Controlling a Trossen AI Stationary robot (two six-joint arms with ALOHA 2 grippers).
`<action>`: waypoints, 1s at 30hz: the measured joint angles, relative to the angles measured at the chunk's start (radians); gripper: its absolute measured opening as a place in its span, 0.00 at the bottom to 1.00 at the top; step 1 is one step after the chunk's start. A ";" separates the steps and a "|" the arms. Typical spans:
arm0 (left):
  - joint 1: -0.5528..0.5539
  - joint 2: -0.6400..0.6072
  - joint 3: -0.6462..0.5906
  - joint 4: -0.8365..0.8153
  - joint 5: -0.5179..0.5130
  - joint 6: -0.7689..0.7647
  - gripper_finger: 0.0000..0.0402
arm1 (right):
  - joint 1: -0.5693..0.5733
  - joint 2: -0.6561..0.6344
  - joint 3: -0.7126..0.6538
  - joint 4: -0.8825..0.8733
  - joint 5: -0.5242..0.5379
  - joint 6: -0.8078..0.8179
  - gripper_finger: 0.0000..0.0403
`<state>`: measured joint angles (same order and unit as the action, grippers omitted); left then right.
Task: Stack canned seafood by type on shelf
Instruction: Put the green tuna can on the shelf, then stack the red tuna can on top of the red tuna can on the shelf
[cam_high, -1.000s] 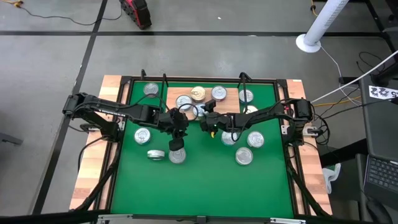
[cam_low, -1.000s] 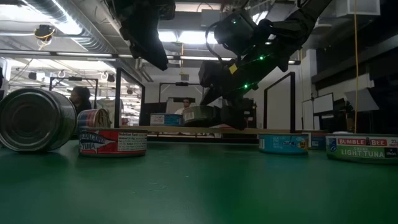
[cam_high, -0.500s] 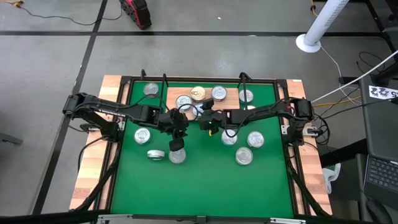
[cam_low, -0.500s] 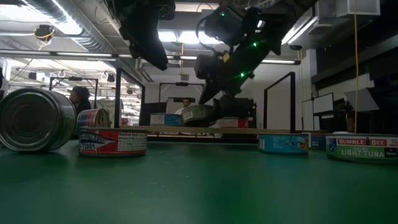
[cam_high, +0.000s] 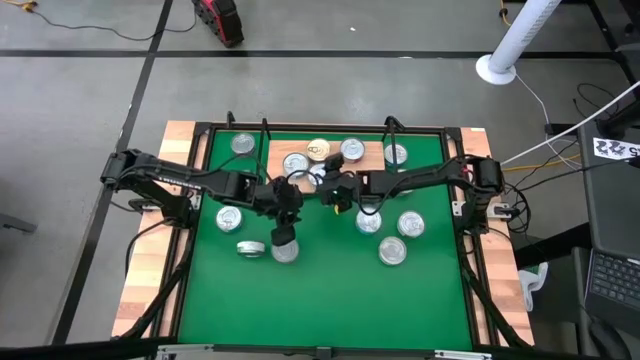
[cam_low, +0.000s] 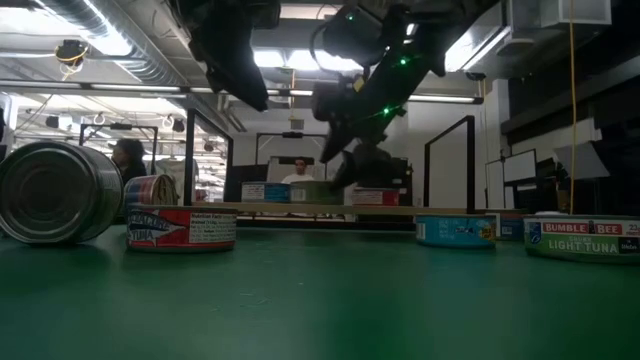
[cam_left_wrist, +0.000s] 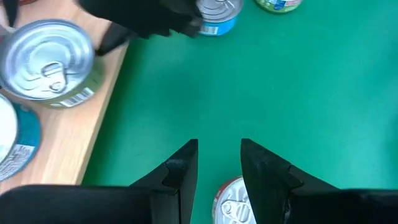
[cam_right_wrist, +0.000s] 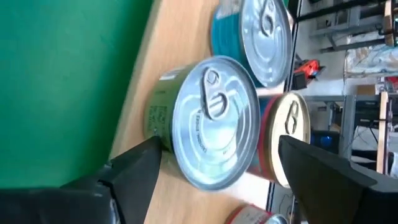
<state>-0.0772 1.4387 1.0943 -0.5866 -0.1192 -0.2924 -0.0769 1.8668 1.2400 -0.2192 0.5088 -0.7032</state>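
The wooden shelf (cam_high: 375, 165) lies at the far side of the green mat and carries several tins. A green-labelled tin (cam_right_wrist: 205, 130) stands upright on its near edge. My right gripper (cam_right_wrist: 217, 149) is open just above this tin, one finger on either side and clear of it; the low view shows the right gripper (cam_low: 345, 160) above the board. My left gripper (cam_left_wrist: 217, 155) hangs open over the mat with nothing between its fingers, above a silver-lidded tin (cam_left_wrist: 233, 202) that stands on the mat (cam_high: 285, 251).
More tins sit on the mat: one on its side (cam_low: 55, 192), one flat beside it (cam_low: 180, 228), five at the right (cam_high: 391, 251), one at the far left (cam_high: 242, 145). A black wire frame (cam_high: 205, 130) borders the mat. Bare mat lies toward the near edge.
My right gripper has risen from the shelf and tipped less steeply downward, staying open. The green-labelled tin has stayed on the board.
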 joint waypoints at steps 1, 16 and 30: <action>-0.006 0.000 0.000 0.000 0.000 0.000 0.29 | -0.006 0.000 0.000 -0.005 0.005 0.000 0.80; -0.176 0.009 0.000 0.002 0.002 -0.070 0.29 | 0.103 -0.023 -0.001 -0.083 0.137 0.000 0.80; -0.341 0.163 0.000 0.051 0.005 -0.067 0.29 | 0.313 -0.035 -0.001 -0.124 -0.108 0.000 0.80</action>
<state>-0.4183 1.6014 1.0943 -0.5360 -0.1139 -0.3592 0.2362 1.8313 1.2388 -0.3434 0.4005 -0.7030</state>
